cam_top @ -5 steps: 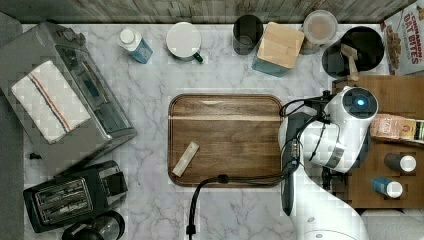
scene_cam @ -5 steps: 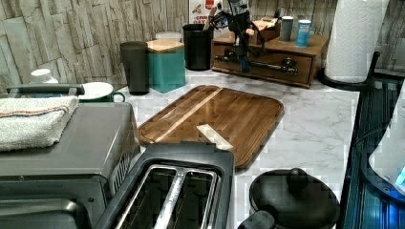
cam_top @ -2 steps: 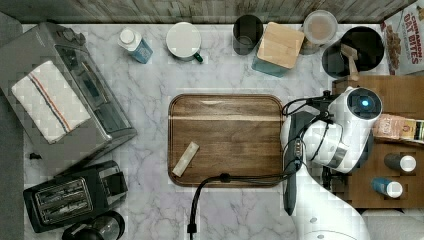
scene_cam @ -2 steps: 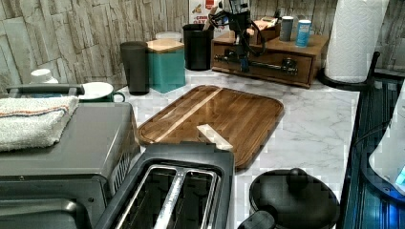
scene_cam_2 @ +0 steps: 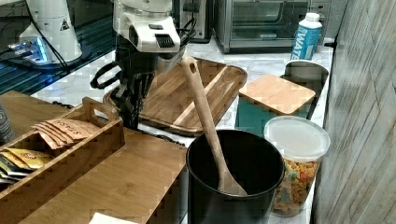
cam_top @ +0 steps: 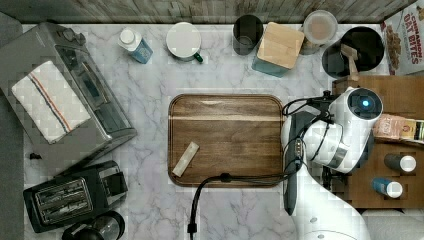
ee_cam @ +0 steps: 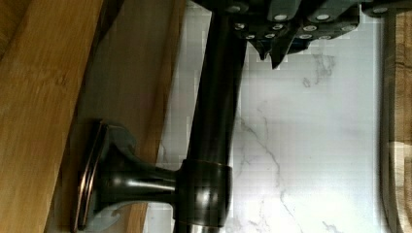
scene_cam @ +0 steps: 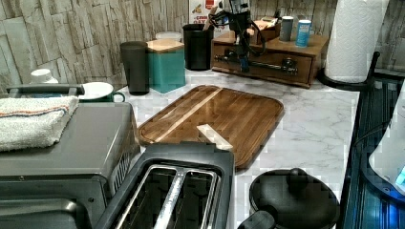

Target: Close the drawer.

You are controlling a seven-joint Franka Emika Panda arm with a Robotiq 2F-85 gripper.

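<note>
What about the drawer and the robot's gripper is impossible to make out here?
- Top view: the arm covers the drawer's front.
- Left view: the gripper hangs before the drawer; whether its front sits flush is too small to tell.
- Wrist view: the gripper is cut off by the edge beside the handle.

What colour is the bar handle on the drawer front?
The handle is dark, near-black bronze with a faint coppery rim on its mounting foot; the wrist view shows it best.

A long dark bar handle (ee_cam: 217, 116) runs across the picture; a round foot (ee_cam: 99, 182) joins it to the brown wooden drawer (ee_cam: 43, 111); the gripper (ee_cam: 277, 46) hangs just beside the bar; white marble counter (ee_cam: 311, 145) lies below.
</note>
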